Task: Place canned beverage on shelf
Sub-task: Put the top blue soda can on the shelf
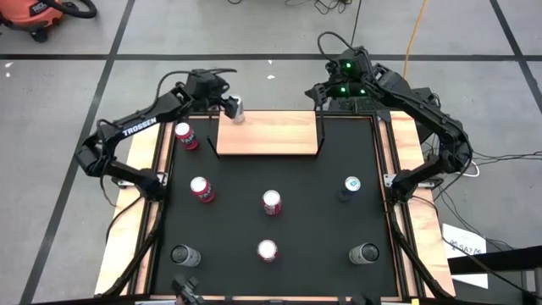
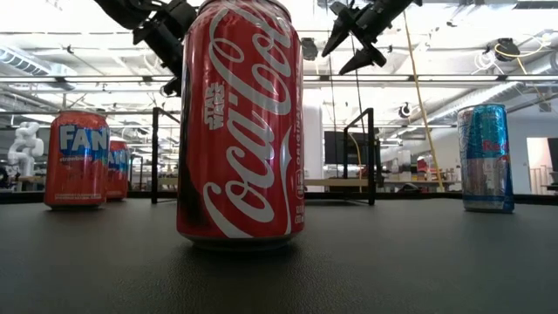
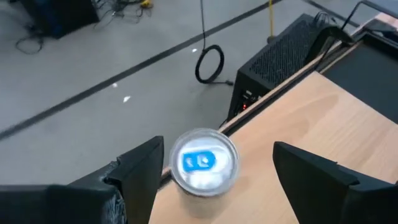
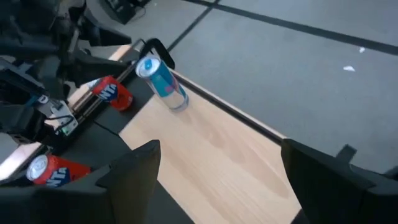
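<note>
Left gripper (image 1: 235,107) over the shelf's (image 1: 279,140) far left corner, fingers (image 3: 140,171) spread wide on either side of a slim blue-and-silver can (image 3: 203,164); gap visible on both sides, not pinching it. Can stands upright on the light-wood board, right at the far edge, close to the corner rod (image 4: 158,50). Floor drops away just past that edge.

Right gripper (image 1: 326,91) hangs above the shelf's far right corner, fingers (image 4: 140,165) wide apart, nothing between them, touching nothing.

Rest of the shelf board bare wood, plenty of room to the right of the can. Black rods at the corners are the only obstacles there.

On the black table (image 1: 313,229): red can (image 1: 186,135) just beside the shelf's left edge, another red can (image 1: 201,189), Coca-Cola can (image 2: 240,122) at centre, one more red can (image 1: 267,250) nearer the front, blue can (image 1: 351,185) on the right, two dark-topped cans (image 1: 185,255) at the front corners. All well apart, open lanes between.
</note>
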Tool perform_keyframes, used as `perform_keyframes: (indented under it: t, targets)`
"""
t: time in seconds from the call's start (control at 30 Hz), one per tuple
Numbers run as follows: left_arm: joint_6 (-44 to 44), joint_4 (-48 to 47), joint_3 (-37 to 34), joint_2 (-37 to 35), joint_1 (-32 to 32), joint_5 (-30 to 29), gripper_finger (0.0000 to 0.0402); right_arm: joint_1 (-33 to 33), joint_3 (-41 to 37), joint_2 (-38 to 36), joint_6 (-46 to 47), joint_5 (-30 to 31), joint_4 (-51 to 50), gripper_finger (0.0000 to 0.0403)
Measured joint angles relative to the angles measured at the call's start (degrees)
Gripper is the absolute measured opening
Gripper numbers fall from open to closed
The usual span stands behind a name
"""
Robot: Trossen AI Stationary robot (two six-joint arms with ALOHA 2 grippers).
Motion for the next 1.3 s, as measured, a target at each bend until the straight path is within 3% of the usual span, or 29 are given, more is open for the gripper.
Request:
perform_keyframes:
  t: [0.33,0.5,0.8,1.3]
  targets:
    - [-16.7,0.4,0.1,0.6,-4.0,-10.7,0.0302,-1.1,0.0,3.0,-1.6,-2.8,2.8,0.0320]
    - [-23.9,-0.5,0.7,3.7,-4.2,-11.4,0.0302,-2.8,0.0,3.8,-0.5,-5.9,5.8,0.0320]
    - [-24.2,-10.2,9.2,10.9,-4.2,-12.1,0.0302,-5.4,0.0,3.7,-0.8,-9.1,5.3,0.0320]
    - [-23.7,-11.2,10.0,14.7,-4.6,-12.0,0.0292,-5.8,0.0,3.7,-2.4,-9.0,4.9,0.0320]
